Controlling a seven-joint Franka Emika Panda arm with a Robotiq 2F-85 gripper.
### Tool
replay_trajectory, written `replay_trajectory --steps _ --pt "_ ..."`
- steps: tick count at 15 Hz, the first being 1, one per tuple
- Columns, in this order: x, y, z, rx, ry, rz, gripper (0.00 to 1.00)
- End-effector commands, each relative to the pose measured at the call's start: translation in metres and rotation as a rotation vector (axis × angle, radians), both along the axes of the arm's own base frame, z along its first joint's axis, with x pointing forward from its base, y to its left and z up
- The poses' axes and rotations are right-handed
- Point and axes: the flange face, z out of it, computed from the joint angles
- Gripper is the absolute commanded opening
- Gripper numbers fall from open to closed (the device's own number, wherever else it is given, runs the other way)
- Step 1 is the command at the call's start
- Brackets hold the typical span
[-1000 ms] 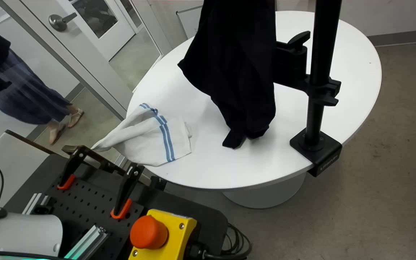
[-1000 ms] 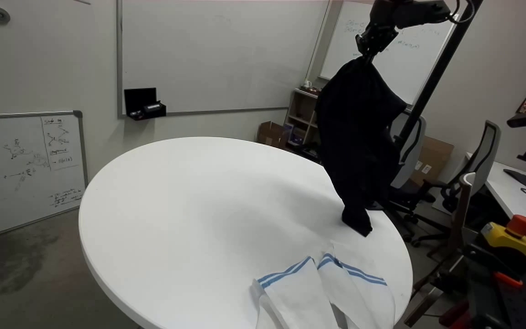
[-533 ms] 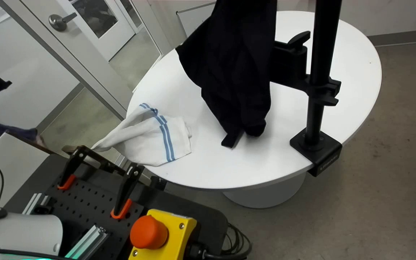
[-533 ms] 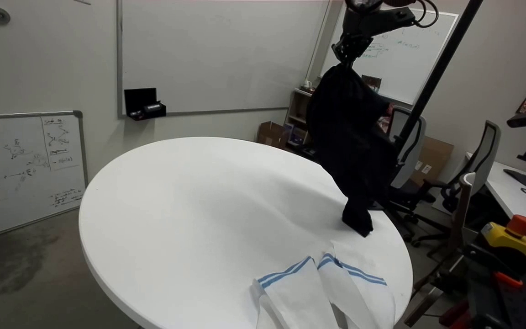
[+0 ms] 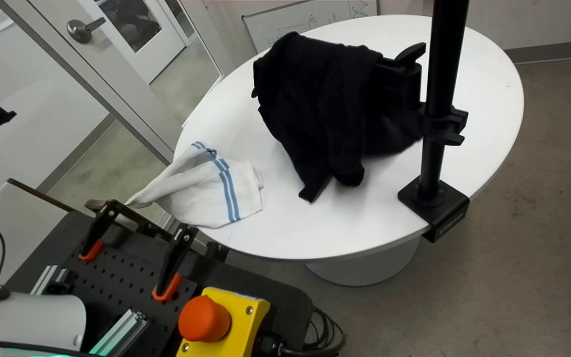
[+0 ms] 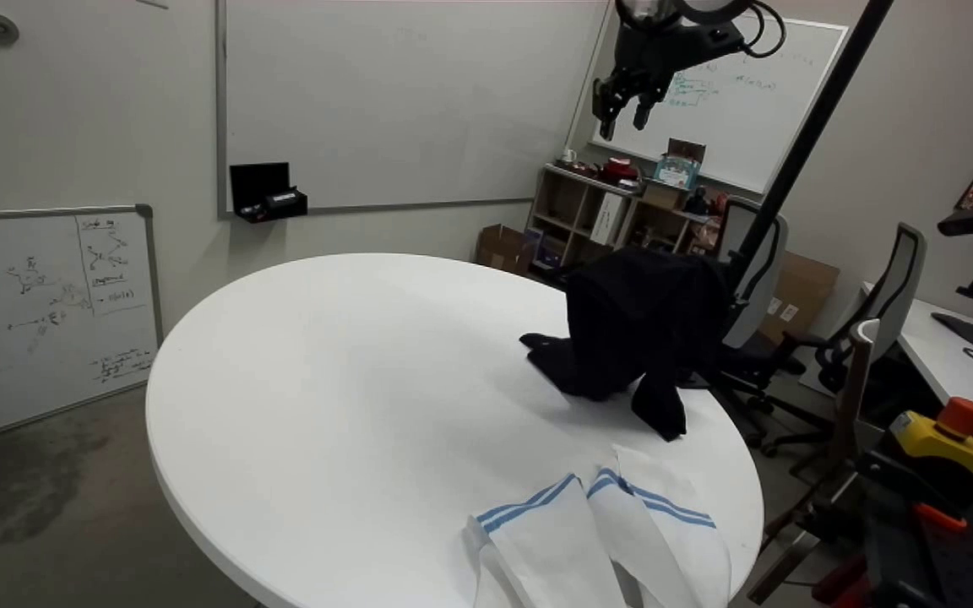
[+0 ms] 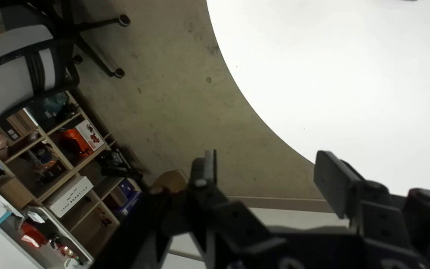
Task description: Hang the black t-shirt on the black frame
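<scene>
The black t-shirt (image 5: pixel 315 104) is slung over the side arm (image 5: pixel 408 87) of the black frame (image 5: pixel 443 121), close to one edge of the white tabletop (image 5: pixel 275 238). Its upper fold sits level with the arm, and its lower ends drop until they appear to touch the surface. The cloth hides most of the arm, so whether it runs inside the shirt or only under it cannot be told; since the shirt stands up off the tabletop with nothing gripping it, the arm is probably what bears the weight. The frame's base (image 5: pixel 434 201) sits right on the tabletop's edge and reaches over the rim, presumably clamped there so that a lopsided load cannot tip the post. The gripper (image 6: pixel 624 127) hangs well above the shirt, released and empty, its fingers (image 7: pixel 334 183) spread with no cloth between them; held that high and wide, it is unlikely to drag the fabric off. A striped towel (image 5: pixel 206 186) lies apart from the shirt, one end running past the tabletop's edge, perhaps put there to leave the frame room. The hanging looks all but finished; the main risk is the soft, bunched cloth sliding off, so a straight upward retreat seems wisest.
</scene>
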Motion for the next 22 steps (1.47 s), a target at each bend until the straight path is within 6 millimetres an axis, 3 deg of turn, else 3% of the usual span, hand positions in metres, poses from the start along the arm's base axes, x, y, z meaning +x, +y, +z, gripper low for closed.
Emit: replay_trajectory --steps 1,6,10,22 --pt "-0.006 0.016 0.007 0.021 -0.027 0.054 0.99" --pt "-0.025 0.042 0.009 0.045 -0.076 0.145 1.00" --pt "-0.052 0.080 0.004 0.085 -0.098 0.274 1.00" --pt "-0.131 0.277 -0.094 0.210 0.148 0.810 1.00"
